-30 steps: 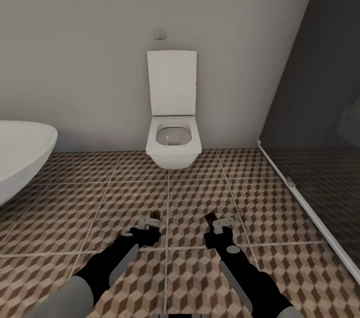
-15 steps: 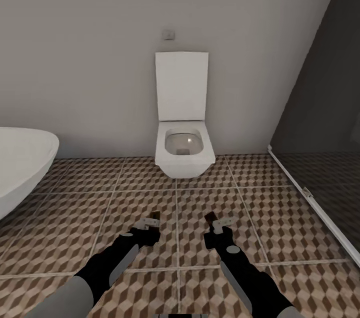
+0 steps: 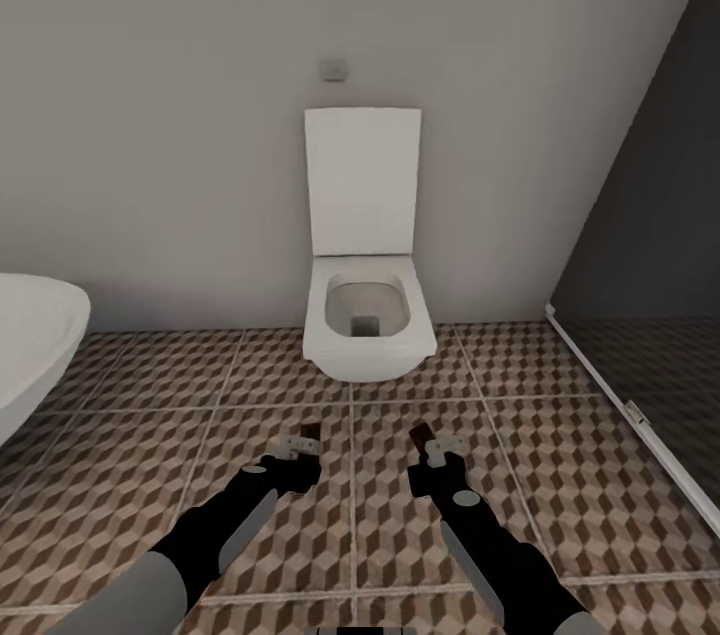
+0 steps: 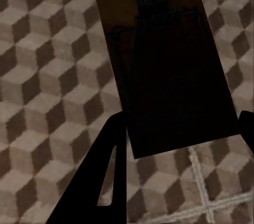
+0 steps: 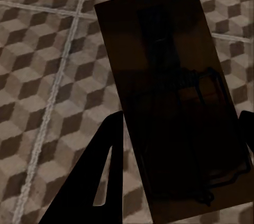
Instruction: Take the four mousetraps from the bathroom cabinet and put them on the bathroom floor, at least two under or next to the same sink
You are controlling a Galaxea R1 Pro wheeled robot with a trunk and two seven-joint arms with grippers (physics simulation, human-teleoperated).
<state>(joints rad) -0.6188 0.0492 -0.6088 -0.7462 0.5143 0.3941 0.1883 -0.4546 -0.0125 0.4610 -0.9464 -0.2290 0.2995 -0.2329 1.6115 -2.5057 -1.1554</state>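
Observation:
Both arms reach forward low over the bathroom floor (image 3: 560, 435), which has brown cube-pattern tiles. My left gripper (image 3: 300, 450) is shut on a mousetrap (image 3: 310, 435). In the left wrist view that mousetrap (image 4: 164, 65) is a dark flat board with a wire bar, held between the fingers (image 4: 106, 171) of the left gripper (image 4: 180, 139). My right gripper (image 3: 430, 445) is shut on a second mousetrap (image 3: 420, 435). The right wrist view shows its board (image 5: 169, 102) in the right gripper (image 5: 180, 144), above the tiles. The cabinet and the bathroom sink are out of view.
A white wall-hung toilet (image 3: 368, 315) with its lid up stands straight ahead against the grey wall. The rim of a white bathtub (image 3: 30, 335) curves in at the left. A dark shower stall (image 3: 660, 315) with a pale threshold closes the right side.
The camera has come closer to the toilet, which looks larger. The bathtub has slid toward the left edge of the view. Both arms hold the same pose with their mousetraps.

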